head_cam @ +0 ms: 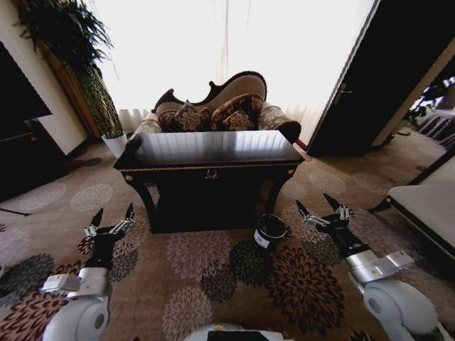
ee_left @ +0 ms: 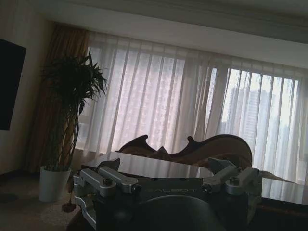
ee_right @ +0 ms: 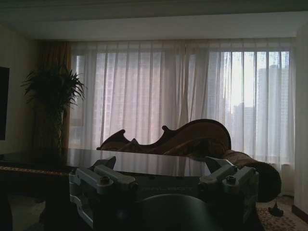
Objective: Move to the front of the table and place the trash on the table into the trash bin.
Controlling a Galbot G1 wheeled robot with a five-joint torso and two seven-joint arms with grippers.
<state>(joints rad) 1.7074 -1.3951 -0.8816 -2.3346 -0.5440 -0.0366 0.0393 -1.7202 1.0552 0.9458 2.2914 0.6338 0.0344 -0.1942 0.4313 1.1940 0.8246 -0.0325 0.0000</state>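
The dark glossy table [head_cam: 213,148] stands straight ahead in the head view, with a gold ornament at its front centre. Its top reflects the bright window, and the trash is out of view. The small round black trash bin [head_cam: 269,231] sits on the carpet by the table's front right leg. My left gripper [head_cam: 114,211] is open, higher than the table top, short of the table's left front corner. My right gripper [head_cam: 313,202] is open too, just right of the bin. The left wrist view looks past open fingers [ee_left: 103,179] at the table top [ee_left: 159,166]. The right wrist view does likewise, with fingers [ee_right: 101,178] and table [ee_right: 48,161].
A patterned sofa [head_cam: 220,106] with cushions stands behind the table. A tall plant in a white pot [head_cam: 114,142] is at the back left, beside a dark cabinet [head_cam: 21,149]. A light bench [head_cam: 426,206] sits at the right. Flowered carpet [head_cam: 206,263] lies between me and the table.
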